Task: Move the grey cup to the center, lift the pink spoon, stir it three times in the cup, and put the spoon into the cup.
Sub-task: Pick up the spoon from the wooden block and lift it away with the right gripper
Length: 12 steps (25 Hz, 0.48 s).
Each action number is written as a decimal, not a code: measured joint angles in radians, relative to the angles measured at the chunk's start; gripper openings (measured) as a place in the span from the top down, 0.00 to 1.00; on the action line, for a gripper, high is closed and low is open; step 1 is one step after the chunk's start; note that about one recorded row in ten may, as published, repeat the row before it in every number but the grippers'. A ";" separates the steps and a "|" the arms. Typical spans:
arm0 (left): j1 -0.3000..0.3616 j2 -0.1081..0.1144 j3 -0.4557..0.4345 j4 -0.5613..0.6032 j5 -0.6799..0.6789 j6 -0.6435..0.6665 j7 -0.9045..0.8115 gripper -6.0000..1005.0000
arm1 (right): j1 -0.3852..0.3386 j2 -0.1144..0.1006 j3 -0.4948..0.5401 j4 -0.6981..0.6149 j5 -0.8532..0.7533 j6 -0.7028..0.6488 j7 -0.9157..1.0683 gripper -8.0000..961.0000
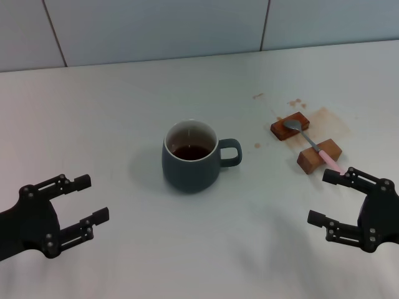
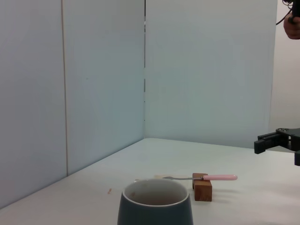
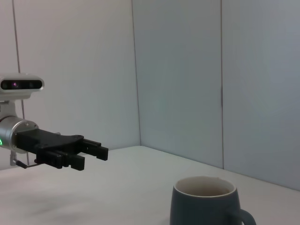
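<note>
The grey cup [image 1: 191, 157] stands near the table's middle, handle pointing right, with dark liquid inside. It also shows in the left wrist view [image 2: 155, 205] and the right wrist view [image 3: 208, 203]. The pink spoon [image 1: 312, 142] lies across two brown wooden blocks to the cup's right, bowl on the far block, pink handle toward me; it also shows in the left wrist view [image 2: 206, 177]. My left gripper [image 1: 88, 199] is open and empty at the near left. My right gripper [image 1: 324, 197] is open and empty at the near right, just in front of the spoon's handle.
Two brown wooden blocks [image 1: 290, 127] [image 1: 319, 156] hold the spoon above the table. Brown stains [image 1: 326, 118] mark the table around them. A white panelled wall [image 1: 187, 25] closes the back.
</note>
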 joint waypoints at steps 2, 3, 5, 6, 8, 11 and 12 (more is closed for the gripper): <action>0.000 -0.001 0.000 0.000 0.000 -0.002 0.000 0.51 | 0.000 0.001 0.000 0.000 0.000 0.000 0.000 0.27; 0.000 -0.001 0.000 0.000 0.000 -0.002 0.000 0.47 | 0.000 0.001 0.000 0.000 0.000 0.000 0.000 0.27; -0.005 -0.002 0.000 0.000 0.001 -0.002 -0.001 0.41 | -0.001 0.003 0.004 0.002 0.001 -0.002 0.000 0.27; -0.005 -0.003 0.000 0.000 0.002 -0.002 -0.001 0.34 | -0.002 0.003 0.012 0.007 0.003 -0.008 0.003 0.27; -0.006 -0.003 0.000 0.000 0.002 -0.002 -0.001 0.20 | -0.002 0.003 0.059 0.044 0.020 -0.051 0.022 0.28; -0.007 -0.003 0.000 0.000 0.002 -0.005 -0.001 0.18 | -0.004 0.000 0.187 0.169 0.068 -0.156 0.116 0.28; -0.007 -0.003 0.000 0.000 0.002 -0.005 -0.001 0.18 | -0.006 -0.002 0.239 0.221 0.085 -0.185 0.173 0.28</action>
